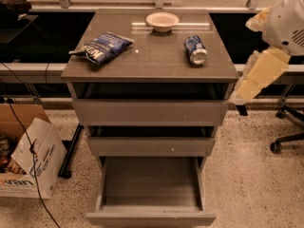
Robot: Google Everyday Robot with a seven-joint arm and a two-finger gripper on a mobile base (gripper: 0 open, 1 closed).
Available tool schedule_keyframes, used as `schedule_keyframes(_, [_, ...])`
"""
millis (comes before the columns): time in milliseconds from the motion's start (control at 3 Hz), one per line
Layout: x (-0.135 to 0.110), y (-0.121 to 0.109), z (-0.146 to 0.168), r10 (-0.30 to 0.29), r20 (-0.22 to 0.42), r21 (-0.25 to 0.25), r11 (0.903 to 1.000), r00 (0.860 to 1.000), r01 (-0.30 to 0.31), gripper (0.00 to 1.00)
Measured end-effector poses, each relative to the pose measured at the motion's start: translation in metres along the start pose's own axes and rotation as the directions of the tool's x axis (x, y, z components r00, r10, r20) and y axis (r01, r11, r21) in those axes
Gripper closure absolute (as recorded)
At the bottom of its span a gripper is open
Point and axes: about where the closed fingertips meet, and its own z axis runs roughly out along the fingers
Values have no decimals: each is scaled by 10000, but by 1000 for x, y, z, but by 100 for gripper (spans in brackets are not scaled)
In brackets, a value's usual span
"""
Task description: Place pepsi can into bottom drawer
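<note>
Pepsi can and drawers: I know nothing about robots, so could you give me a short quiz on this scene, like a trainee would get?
1. True or false: the pepsi can lies on its side on the cabinet top.
2. Which drawer is pulled out furthest? A: the top one. B: the middle one. C: the bottom drawer.
3. Fill in the blank: the gripper hangs off the cabinet's ___ side in the picture, apart from the can.

Key: 1 true. 2 C. 3 right.
</note>
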Motion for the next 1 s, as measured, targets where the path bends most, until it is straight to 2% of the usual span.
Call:
schedule_keyframes(333, [-5,-21,21,573,140,-32,9984,9983,-573,0])
schedule_keyframes(667, [-5,-21,21,573,140,-32,9984,9983,-573,0])
schedule_keyframes(1000, [-8,-25,42,1277,268,136,9917,9915,-1281,0])
